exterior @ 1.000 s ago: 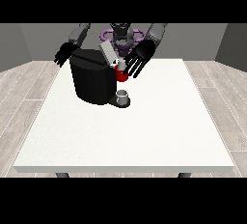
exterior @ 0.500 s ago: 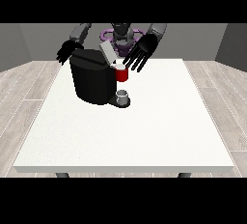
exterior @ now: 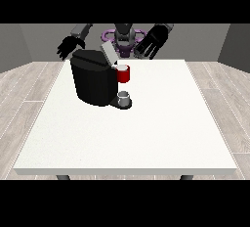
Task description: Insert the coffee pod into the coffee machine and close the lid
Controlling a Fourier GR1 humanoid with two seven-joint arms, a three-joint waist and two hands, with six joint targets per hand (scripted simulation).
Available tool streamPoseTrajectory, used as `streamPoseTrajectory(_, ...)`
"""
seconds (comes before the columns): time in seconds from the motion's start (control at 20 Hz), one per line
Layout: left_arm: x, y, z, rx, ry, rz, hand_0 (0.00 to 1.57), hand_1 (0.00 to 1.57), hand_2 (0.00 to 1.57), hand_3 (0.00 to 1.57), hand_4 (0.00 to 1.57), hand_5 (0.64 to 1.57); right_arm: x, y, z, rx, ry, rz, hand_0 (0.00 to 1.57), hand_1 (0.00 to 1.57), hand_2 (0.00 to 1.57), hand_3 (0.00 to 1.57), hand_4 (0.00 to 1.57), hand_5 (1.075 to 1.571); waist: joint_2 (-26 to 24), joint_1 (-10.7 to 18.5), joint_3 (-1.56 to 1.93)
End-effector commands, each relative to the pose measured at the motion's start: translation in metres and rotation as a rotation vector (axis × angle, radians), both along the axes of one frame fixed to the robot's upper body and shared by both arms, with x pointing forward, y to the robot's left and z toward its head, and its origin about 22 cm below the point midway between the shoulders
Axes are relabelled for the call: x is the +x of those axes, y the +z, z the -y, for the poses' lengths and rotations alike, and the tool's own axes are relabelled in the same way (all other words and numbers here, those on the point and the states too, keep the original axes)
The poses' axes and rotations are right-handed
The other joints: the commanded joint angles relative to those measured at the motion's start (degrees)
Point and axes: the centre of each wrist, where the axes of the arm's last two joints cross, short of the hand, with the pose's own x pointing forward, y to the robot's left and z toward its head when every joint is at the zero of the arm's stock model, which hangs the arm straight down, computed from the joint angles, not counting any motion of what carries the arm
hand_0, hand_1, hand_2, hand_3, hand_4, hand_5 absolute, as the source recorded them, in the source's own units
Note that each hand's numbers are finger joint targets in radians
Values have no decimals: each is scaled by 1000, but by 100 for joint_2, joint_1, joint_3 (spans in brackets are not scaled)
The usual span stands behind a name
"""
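Lifted up and away from the coffee machine [exterior: 95, 81] since a second ago: robot hand at the view's right [exterior: 152, 40], earlier down beside the red thing at the machine [exterior: 123, 73], now raised well above and behind it. Released, with fingers spread and nothing held. Robot hand at the view's left [exterior: 67, 48] hanging just behind the machine's top corner, fingers relaxed, also grasping nothing. Lid [exterior: 107, 53] tilted up and not yet closed, below and inward of the robot hand at the view's right. Coffee pod sitting in the red thing, its pale top showing; a small grey cup [exterior: 124, 96] on the machine's base, lower than both hands and nearer the camera, directly under the red thing. Pod likely light, small, stiff-walled and smooth, so apt to slip or tip on the counter [exterior: 161, 123]; best pinched across its sides between thumb and fingers and kept upright. Lid likely light on its hinge; probably best pressed down on its raised free end with flat fingers.
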Motion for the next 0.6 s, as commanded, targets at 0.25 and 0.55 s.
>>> streamPoseTrajectory(0.25,-27,-100,0,-573,14,-146,0,0,0,0,0,1571,-20,-9,27,-55,-19,-48,0,0,0,0,357,1571,-1095,764,-8)
streamPoseTrajectory(0.55,-71,-174,-7,-689,79,-205,0,0,0,0,191,1571,-18,13,30,-64,74,-45,0,0,0,0,257,1571,-1625,1116,-4)
